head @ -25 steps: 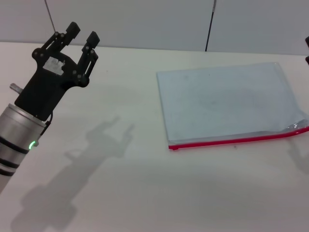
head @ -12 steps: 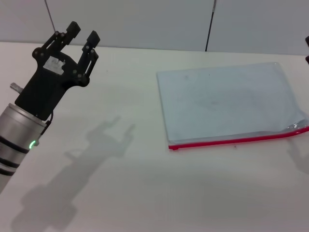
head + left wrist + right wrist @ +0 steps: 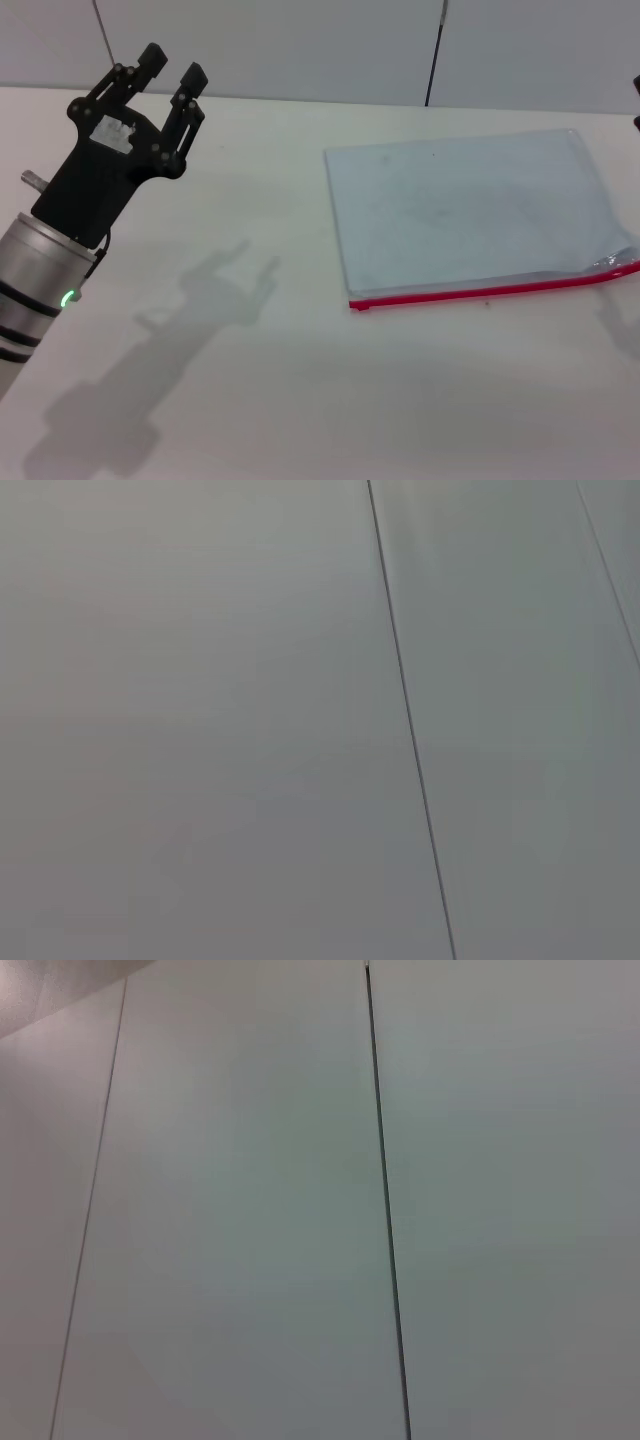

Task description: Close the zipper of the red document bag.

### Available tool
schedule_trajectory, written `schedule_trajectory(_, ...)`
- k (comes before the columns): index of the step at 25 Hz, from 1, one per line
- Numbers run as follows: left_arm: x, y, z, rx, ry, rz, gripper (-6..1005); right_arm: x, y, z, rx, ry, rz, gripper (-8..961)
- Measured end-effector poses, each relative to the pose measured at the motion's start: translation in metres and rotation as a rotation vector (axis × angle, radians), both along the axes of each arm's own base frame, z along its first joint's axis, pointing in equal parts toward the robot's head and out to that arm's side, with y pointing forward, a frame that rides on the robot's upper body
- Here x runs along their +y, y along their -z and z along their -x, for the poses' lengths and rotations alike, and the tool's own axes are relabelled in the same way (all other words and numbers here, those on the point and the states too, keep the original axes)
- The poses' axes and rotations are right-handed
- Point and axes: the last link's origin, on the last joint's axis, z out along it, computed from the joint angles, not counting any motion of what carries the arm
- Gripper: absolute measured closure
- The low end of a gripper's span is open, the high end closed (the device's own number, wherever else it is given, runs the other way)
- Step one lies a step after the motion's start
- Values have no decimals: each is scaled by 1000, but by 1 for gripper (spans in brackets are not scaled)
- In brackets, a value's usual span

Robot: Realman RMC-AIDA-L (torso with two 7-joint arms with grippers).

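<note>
Nothing had moved since the earlier frames: the bag and the left arm held the same positions.

The red-zippered document bag (image 3: 475,212) lay flat on the right half of the desk (image 3: 300,380), its long axis running left to right and tilted slightly, the right end farther from the robot. The zipper (image 3: 490,289) ran along the near long edge. At its right end the edge lifted and gaped, so that part was judged unclosed; the slider could not be made out.

The left tool (image 3: 168,72) was raised well to the left of the bag, fingers narrowly apart, holding nothing. The right tool showed only as a dark sliver at the right border; its state could not be told. The right arm was judged nearer the open end.
</note>
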Motion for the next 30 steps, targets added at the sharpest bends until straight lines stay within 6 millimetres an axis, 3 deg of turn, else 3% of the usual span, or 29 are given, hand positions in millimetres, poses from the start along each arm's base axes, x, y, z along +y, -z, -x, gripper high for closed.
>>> schedule_trajectory(30, 0, 1, -1, -6, 2, 4, 558, 2, 2, 5, -3, -17, 11, 239)
